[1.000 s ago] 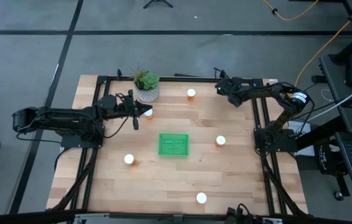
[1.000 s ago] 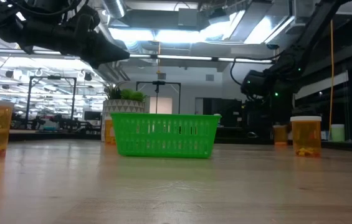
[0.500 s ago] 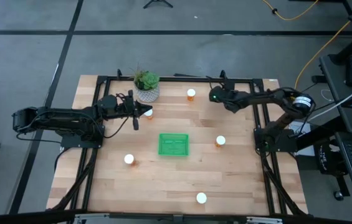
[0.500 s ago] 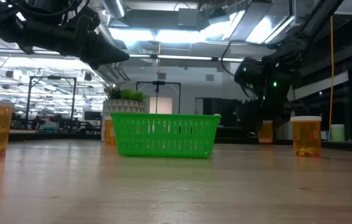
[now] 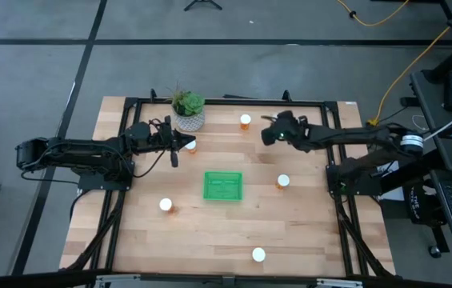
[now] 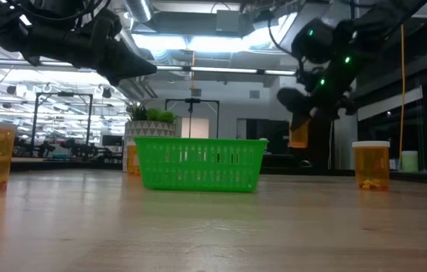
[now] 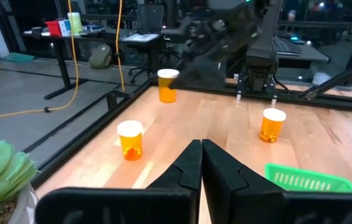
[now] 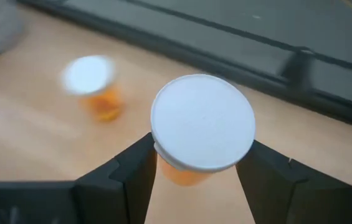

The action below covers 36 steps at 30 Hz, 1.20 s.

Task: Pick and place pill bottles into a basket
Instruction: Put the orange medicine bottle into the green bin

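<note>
Between the right claw [image 8: 194, 180] fingers, a pill bottle [image 8: 202, 127] hangs (cap toward wrist).

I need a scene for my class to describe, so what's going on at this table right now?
The right claw holds a pill bottle by its sides, lifted off the table near the far edge. The green basket sits mid-table with nothing visible in it. Five more bottles stand around it on the wood. The left claw is shut with nothing in it, hovering beside the potted plant.
</note>
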Available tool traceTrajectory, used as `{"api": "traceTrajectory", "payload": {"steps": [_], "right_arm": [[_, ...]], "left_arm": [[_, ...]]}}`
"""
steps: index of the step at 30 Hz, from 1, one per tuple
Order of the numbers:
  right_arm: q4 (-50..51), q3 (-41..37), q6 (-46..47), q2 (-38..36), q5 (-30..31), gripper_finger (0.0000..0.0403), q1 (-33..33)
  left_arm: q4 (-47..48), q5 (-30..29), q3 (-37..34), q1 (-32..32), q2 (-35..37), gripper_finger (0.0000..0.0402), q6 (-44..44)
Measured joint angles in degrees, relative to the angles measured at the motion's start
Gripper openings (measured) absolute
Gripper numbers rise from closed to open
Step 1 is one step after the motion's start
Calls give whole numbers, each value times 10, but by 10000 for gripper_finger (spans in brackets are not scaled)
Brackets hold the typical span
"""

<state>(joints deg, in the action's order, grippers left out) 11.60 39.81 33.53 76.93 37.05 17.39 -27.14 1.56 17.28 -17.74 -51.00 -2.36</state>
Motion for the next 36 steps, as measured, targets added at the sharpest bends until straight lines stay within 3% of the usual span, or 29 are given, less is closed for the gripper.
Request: {"api": "traceTrajectory", "payload": {"steps": [16, 36], "right_arm": [[-59, 0, -134, -66, -55, 206, -199], [-200, 0, -175, -32, -78, 206, -327]], "left_arm": [[-1, 0, 0, 0, 0, 6, -30], [0, 15, 0, 0, 0, 6, -44]]}}
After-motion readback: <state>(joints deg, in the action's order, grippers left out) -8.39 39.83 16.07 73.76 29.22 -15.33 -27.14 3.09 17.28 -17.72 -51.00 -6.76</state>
